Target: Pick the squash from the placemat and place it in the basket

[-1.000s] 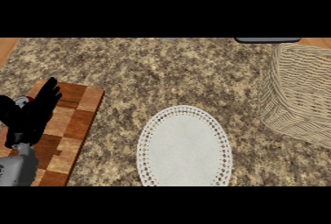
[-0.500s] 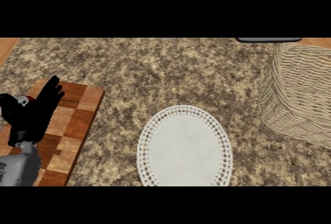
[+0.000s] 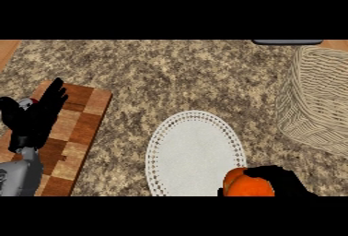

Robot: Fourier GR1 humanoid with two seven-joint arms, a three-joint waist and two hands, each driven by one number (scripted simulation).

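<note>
Where the placemat (image 3: 195, 154) ends, right hand (image 3: 280, 180) clasps squash (image 3: 247, 183).

So colour-wise: the counter (image 3: 170, 73) is speckled granite, a mix of browns, tans and off-white flecks. The placemat (image 3: 194, 152) is white with a lacy dotted border. The squash (image 3: 246, 183) is bright orange, maybe with darker ribbing, but it's half hidden so hard to say. The basket (image 3: 319, 108) is pale cream wicker with a woven stripe texture. The cutting board (image 3: 75, 133) is a checkered patchwork of light and reddish-brown wood. Both the left hand (image 3: 37, 117) and right hand (image 3: 282, 180) are black, with a grey left forearm (image 3: 17, 177).
</note>
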